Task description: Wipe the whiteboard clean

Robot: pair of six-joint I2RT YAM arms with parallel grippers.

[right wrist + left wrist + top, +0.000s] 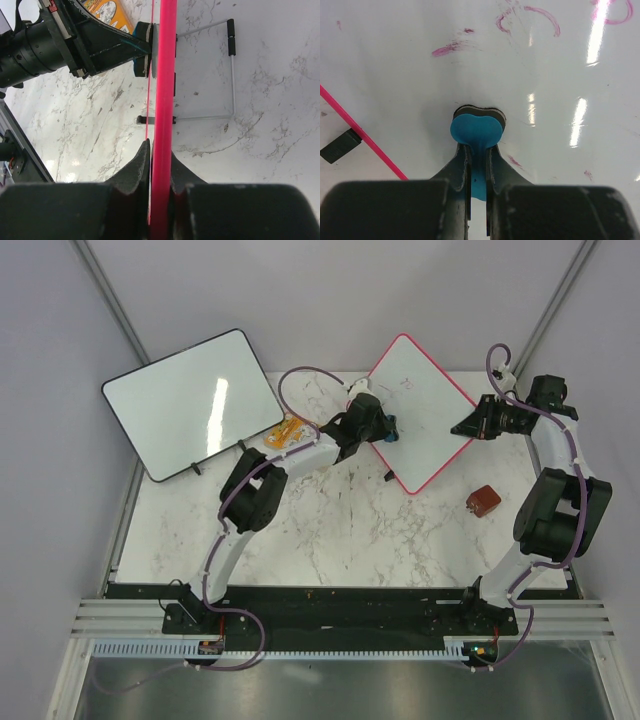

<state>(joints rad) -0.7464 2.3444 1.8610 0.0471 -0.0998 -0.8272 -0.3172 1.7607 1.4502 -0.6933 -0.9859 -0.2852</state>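
Top view: the square white whiteboard with a thin pink frame is seen at the far middle of the white marble desk, between the arms. Its right corner is clamped by the right gripper, and the left gripper is set against its face.

Left wrist view: the jaws are closed tight on a blue felt-backed eraser, which is pressed to the white surface below pink smudges.

Right wrist view: the pink frame is gripped edge-on between nearly closed jaws.

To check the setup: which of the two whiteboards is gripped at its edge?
The pink-framed whiteboard, clamped by the right gripper; it carries red marks. The larger black-framed whiteboard at the left is free.
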